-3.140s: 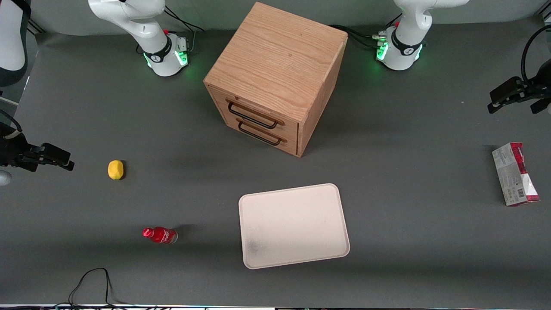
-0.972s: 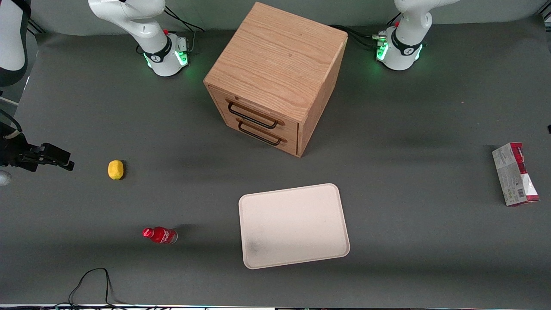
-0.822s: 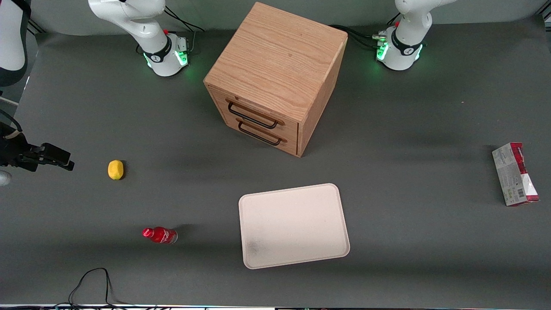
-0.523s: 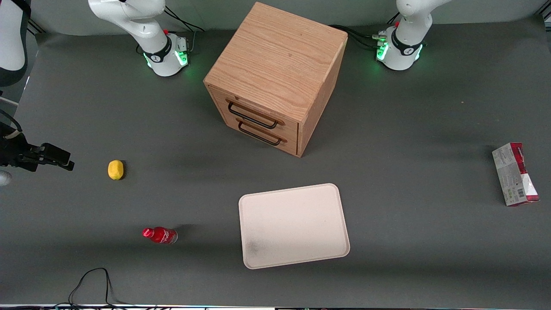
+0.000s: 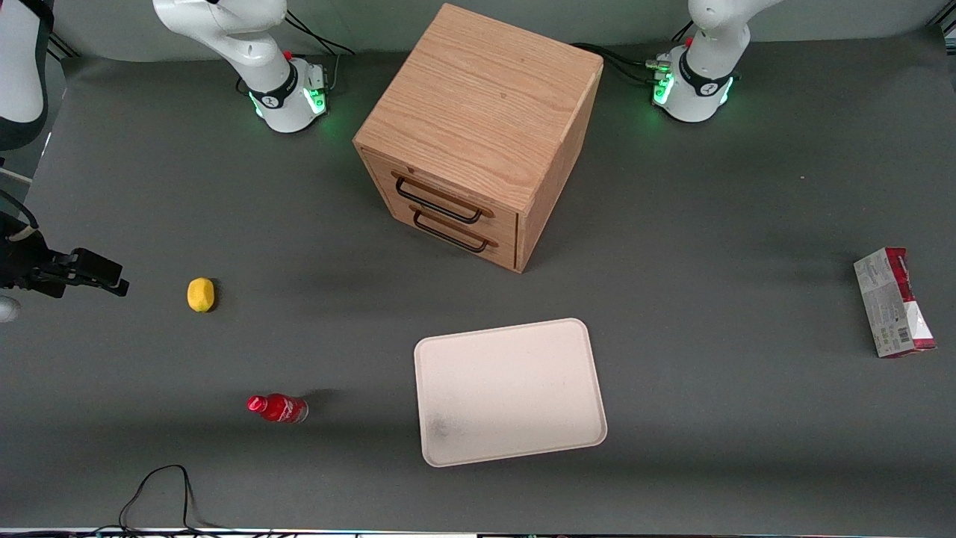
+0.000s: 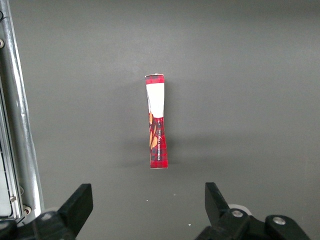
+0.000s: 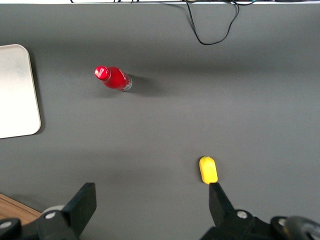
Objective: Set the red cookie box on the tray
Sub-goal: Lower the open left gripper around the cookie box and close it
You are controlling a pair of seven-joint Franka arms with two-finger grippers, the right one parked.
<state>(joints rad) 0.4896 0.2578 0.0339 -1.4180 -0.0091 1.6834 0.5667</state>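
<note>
The working arm's black two-finger hand (image 6: pixel 147 205) is outside the front view altogether, and in its own wrist view only its two spread fingertips (image 6: pixel 80 200) show, the rest cut off by the edge. The slim red cardboard cookie box (image 6: pixel 156 122) shows only a narrow red side there, its print too small to read. The flat cream-white rectangular tray (image 7: pixel 17 90) is cut by the right wrist view's edge.

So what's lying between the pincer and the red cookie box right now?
Nothing: in the left wrist view only bare grey table mat shows between the open pincer, which hangs above, and the red cookie box.
</note>
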